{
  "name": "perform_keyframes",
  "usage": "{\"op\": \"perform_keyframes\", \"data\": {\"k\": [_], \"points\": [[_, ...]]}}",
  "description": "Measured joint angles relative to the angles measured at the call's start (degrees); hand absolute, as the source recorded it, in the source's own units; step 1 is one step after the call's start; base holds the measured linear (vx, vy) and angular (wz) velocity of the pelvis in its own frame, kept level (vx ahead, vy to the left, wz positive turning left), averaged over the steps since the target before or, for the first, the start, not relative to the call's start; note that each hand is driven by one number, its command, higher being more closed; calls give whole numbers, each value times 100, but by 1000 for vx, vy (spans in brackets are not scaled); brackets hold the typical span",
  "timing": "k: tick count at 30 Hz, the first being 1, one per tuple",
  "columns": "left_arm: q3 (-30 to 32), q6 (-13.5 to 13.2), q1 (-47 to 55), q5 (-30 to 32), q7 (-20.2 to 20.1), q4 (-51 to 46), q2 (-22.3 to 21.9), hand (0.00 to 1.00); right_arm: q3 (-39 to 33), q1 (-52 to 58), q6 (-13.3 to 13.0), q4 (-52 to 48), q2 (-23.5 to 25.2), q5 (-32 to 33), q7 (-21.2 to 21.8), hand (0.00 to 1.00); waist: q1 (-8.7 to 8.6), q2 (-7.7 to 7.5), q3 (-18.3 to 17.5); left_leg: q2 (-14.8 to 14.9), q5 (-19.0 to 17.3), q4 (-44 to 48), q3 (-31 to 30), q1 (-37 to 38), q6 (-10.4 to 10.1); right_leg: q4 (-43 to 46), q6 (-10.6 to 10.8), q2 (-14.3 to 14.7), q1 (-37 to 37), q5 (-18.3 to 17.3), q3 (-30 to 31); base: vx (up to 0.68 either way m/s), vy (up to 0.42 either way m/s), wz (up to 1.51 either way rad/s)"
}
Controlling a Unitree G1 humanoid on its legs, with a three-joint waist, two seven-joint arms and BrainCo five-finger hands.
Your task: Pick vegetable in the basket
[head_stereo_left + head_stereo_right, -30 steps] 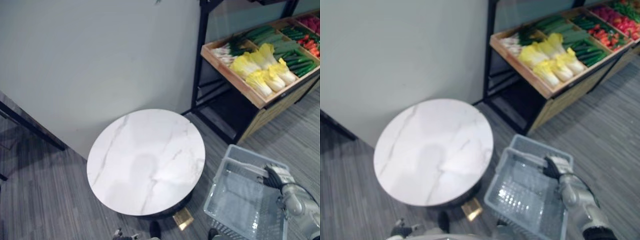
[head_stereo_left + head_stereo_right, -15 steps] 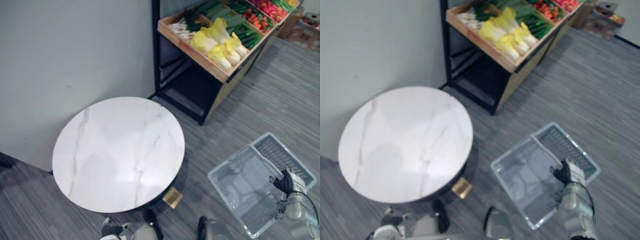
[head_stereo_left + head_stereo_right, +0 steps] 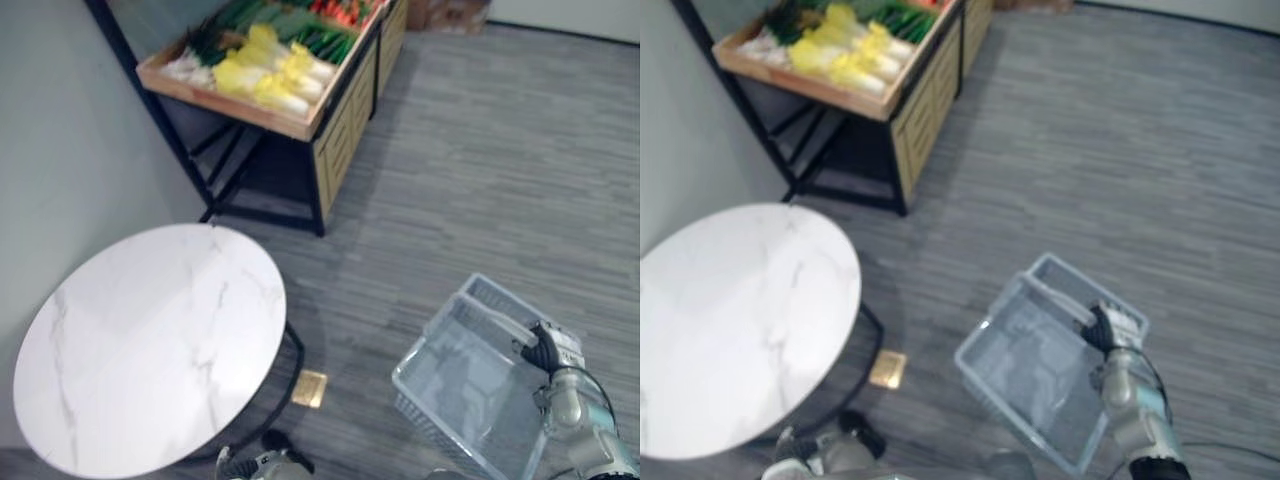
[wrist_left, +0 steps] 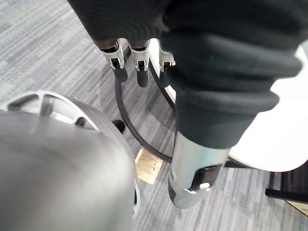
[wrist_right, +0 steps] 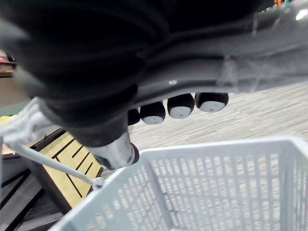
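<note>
1. The right hand's fingers (image 5: pixel 180 106) are curled round the handle (image 3: pixel 500 322) of the pale grey latticed plastic basket (image 3: pixel 465 380). The right hand (image 3: pixel 545 348) carries it low at the robot's right side. The basket's mesh floor looks bare.
2. The left hand (image 4: pixel 141 67) hangs loose, its fingers slack and holding nothing. It is a little above table-top height, just off the near edge of the round white marble-patterned table (image 3: pixel 140 350).
3. The vegetables are not yet in reach. They lie in the slanted wooden tray (image 3: pixel 230 105) of a black-framed stand, ahead and to the robot's left, well apart from both hands.
4. Yellow-leafed, white-stemmed cabbages (image 3: pixel 265 75) lie side by side at the tray's near end. Their long axes run across the view, leafy ends to the left and stems to the right. Dark green cucumbers (image 3: pixel 320 40) lie beyond them.
5. The free left hand is on the stand's side, so it looks the likelier one to pick while the right holds the basket. First the robot would have to close on the stand, passing the table that sits between.
6. The grey plank-patterned floor (image 3: pixel 480 180) is open to the right of the stand. A plain grey wall (image 3: pixel 60 150) stands behind the table.
</note>
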Motion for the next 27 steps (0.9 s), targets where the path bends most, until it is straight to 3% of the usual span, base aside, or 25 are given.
{"op": "perform_keyframes", "data": {"k": [1, 2, 3, 5, 7, 8, 11, 18, 25, 27], "points": [[-41, 2, 13, 1, -1, -3, -27, 0, -3, 94, 10, -1, -89, 4, -4, 100, 11, 14, 6, 6, -144, -6, 30, 115, -97, -13, -46, 5, -5, -25, 90, -171, -77, -56], [-40, 2, 14, -3, -1, -8, -47, 0, -8, 79, 19, -2, -121, 6, -8, 100, 17, 49, 42, -110, -433, 6, -281, 117, -334, -23, -48, -20, -24, -25, 229, -145, -13, -67], [-53, 2, 14, 0, -1, -9, -44, 0, -1, 63, 25, -4, -119, 6, -9, 100, 29, 36, 76, -243, -644, 15, -584, 113, -403, -33, -73, -58, -41, -10, 343, -151, 39, -97], [-226, -3, 138, -8, -2, -8, -73, 0, 65, -5, 21, -43, -136, 5, -19, 100, 93, 92, 136, -762, -990, 32, -1995, 77, -701, -135, -150, -66, -49, 43, 744, -126, 81, -123], [-262, -67, 299, -41, -8, -10, -199, 0, 200, -99, 19, -48, -216, 8, -45, 100, 133, 217, 94, -1149, -1122, 38, -2882, 172, -887, -170, -160, -23, -185, 86, 1271, -50, 84, -135], [-272, -80, 323, -53, -21, -9, -251, 0, 297, -123, -7, -47, -276, 9, -44, 100, 132, 289, 52, -1277, -1191, 56, -3131, 179, -891, -233, -160, 1, -281, 154, 1497, -13, 65, -110], [-321, -104, 275, -53, -47, -66, -256, 0, 409, -122, -8, -40, -265, 9, -25, 100, 179, 302, 53, -1562, -1385, 4, -3499, 185, -855, -465, -62, -4, -433, 399, 1872, 63, 75, -70], [-392, -125, 146, -62, -55, -73, -175, 0, 434, -136, -29, 62, -267, 13, -19, 100, 184, 274, 73, -1812, -1350, -203, -3717, 161, -784, -1257, 123, -144, -402, 1006, 2014, 87, 67, -25], [-436, -134, 2, -62, -62, -71, -64, 0, 417, -375, -50, 343, -139, 27, -22, 100, 203, 41, 209, -1896, -1466, -249, -3392, 163, -749, -1447, 208, -245, -622, 1212, 2304, -19, 45, -30], [-440, -137, 17, -67, -57, -67, -1, 0, 392, -356, -31, 354, -30, 26, -19, 100, 263, -66, 274, -2071, -1947, 159, -3625, 79, -675, -1289, 240, -330, -701, 1138, 2406, -31, 94, -40]]}}
